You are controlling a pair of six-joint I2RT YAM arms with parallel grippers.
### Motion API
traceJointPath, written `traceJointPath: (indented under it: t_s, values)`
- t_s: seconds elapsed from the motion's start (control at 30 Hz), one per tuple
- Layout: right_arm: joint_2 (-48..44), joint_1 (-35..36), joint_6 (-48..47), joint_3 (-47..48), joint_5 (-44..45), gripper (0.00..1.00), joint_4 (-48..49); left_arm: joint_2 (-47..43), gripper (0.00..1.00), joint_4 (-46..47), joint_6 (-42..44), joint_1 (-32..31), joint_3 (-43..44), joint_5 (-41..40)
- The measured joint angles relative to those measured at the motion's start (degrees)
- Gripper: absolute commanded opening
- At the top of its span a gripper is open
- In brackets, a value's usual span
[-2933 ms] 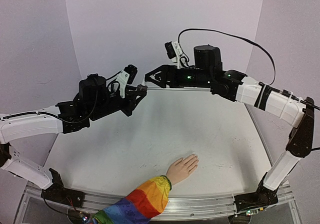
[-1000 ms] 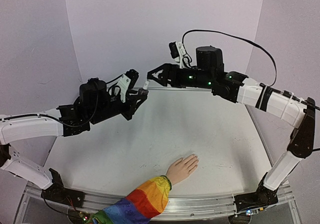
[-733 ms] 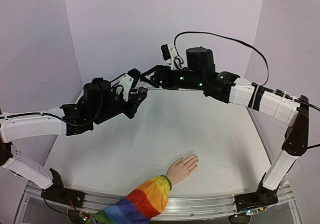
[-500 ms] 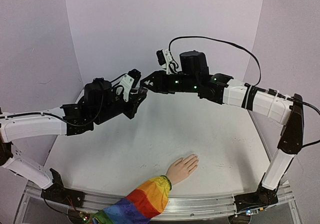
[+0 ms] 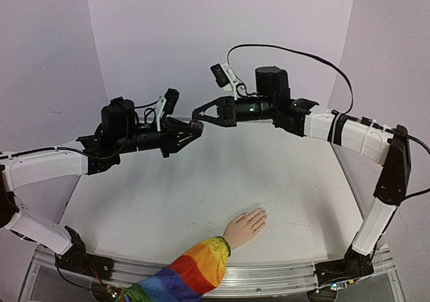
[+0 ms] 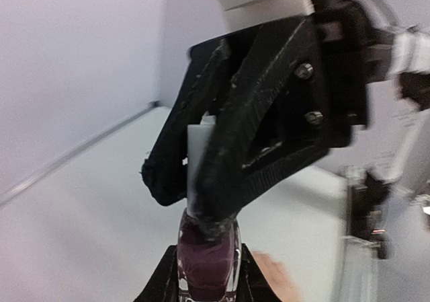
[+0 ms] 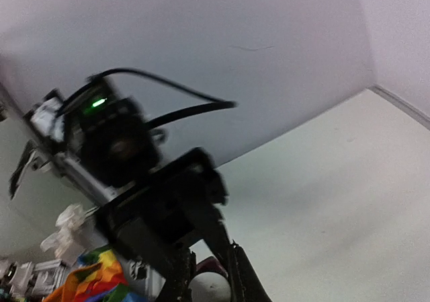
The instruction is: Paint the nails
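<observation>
The mannequin hand point(image 5: 245, 227) lies palm down near the table's front edge, with a rainbow-striped sleeve point(image 5: 191, 272) in front of it, to the left. Its nails are too small to make out. High above the table's back, my left gripper point(image 5: 193, 130) is shut on a small bottle of dark purple polish point(image 6: 207, 251). My right gripper point(image 5: 198, 115) meets it tip to tip and is shut on the bottle's white cap point(image 6: 199, 151). In the right wrist view my right gripper point(image 7: 209, 283) holds the round white cap top point(image 7: 209, 292) between its fingers point(image 7: 240, 275), with the left arm point(image 7: 121, 154) just beyond.
Both arms hang in the air over the back half of the white table point(image 5: 282, 174). Pale walls point(image 5: 168, 40) close the table in at the back and on both sides. The metal rail point(image 5: 269, 275) with the arm bases runs along the near edge.
My right gripper has only shifted and tilted a little at the bottle's cap. The left gripper has levelled out, still holding the bottle. The mannequin hand has not moved.
</observation>
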Motion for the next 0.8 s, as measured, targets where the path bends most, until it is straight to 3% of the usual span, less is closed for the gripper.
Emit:
traceJointPath:
  t_s: [0.07,0.2,0.27,0.3,0.33,0.37,0.43,0.47,0.6,0.8]
  values:
    - [0.00,-1.27,-2.47,-0.20,-11.26,0.00,1.64,0.96,0.00,5.35,-6.56,4.02,-0.87,18.82]
    - [-1.18,-0.98,-5.31,-1.60,-23.61,0.00,3.91,3.96,0.00,13.35,-16.41,5.99,-0.46,40.79]
    - [-2.14,-0.42,-5.86,-2.89,-24.41,0.24,4.20,4.28,0.00,14.58,-17.59,5.75,-0.68,43.41]
    - [-2.56,-0.26,-5.90,-3.21,-23.69,0.44,4.15,4.13,0.00,15.30,-17.86,5.66,-1.16,43.23]
    - [-3.21,0.00,-5.77,-3.65,-21.59,0.64,3.89,3.82,0.00,16.17,-17.64,5.57,-1.79,42.01]
    - [-3.69,0.11,-5.22,-3.96,-19.89,0.73,3.50,3.28,0.00,16.61,-17.11,5.57,-2.56,39.74]
    - [-5.22,0.13,-4.31,-4.39,-13.99,0.80,1.03,1.18,0.00,15.69,-15.08,5.88,-4.48,30.49]
    - [-5.97,0.13,-3.82,-4.37,-10.51,0.82,-0.37,0.85,0.00,15.26,-14.47,6.01,-4.70,28.87]
    - [-8.09,-0.50,-0.90,-4.13,2.08,0.85,-4.28,-2.32,0.00,9.44,-6.67,3.56,-4.90,9.66]
    - [-8.44,-0.31,3.96,-3.50,10.29,0.81,-7.10,-4.66,0.00,6.32,1.49,-1.46,-4.96,-6.62]
